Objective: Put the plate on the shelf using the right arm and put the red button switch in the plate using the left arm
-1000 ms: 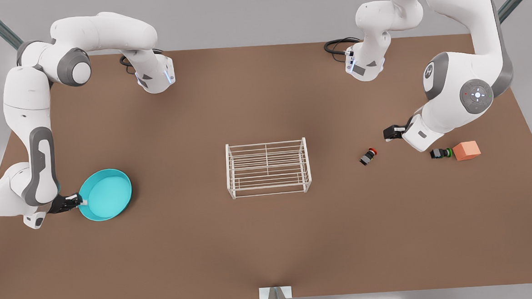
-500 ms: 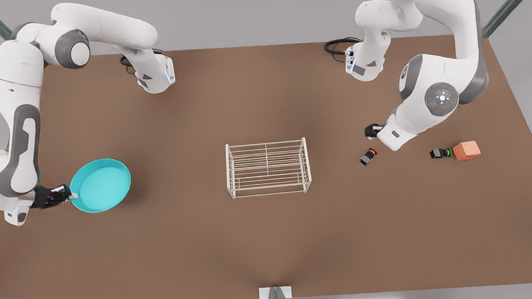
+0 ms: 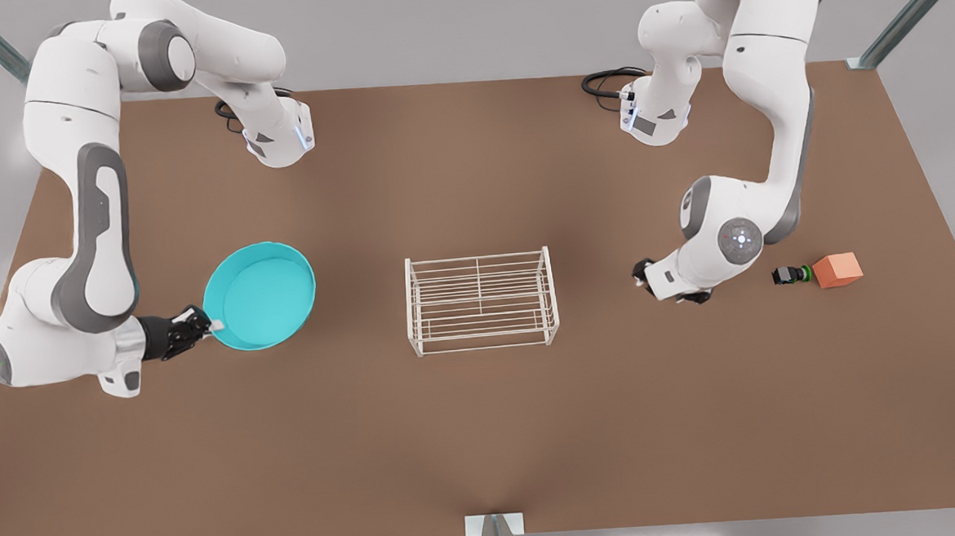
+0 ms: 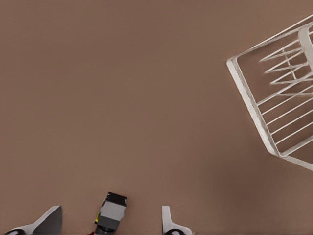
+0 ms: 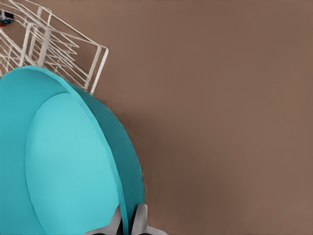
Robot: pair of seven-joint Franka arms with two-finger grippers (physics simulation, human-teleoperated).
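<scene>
1. My right end effector (image 3: 212,324) was clamped on the plate's (image 3: 260,296) rim, holding it above the tabletop (image 3: 486,431), beside the shelf (image 3: 481,300).
2. My left end effector (image 4: 110,223) was spread apart around the red button switch (image 4: 111,214).

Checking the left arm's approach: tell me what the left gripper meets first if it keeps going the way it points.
The red button switch: it lies between the open fingers of the left gripper, probably just ahead; then the brown table. Depth is uncertain.

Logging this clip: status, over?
Right gripper shut on plate rim, short of shelf. Left gripper open, straddling red button switch. Path clear.
</scene>
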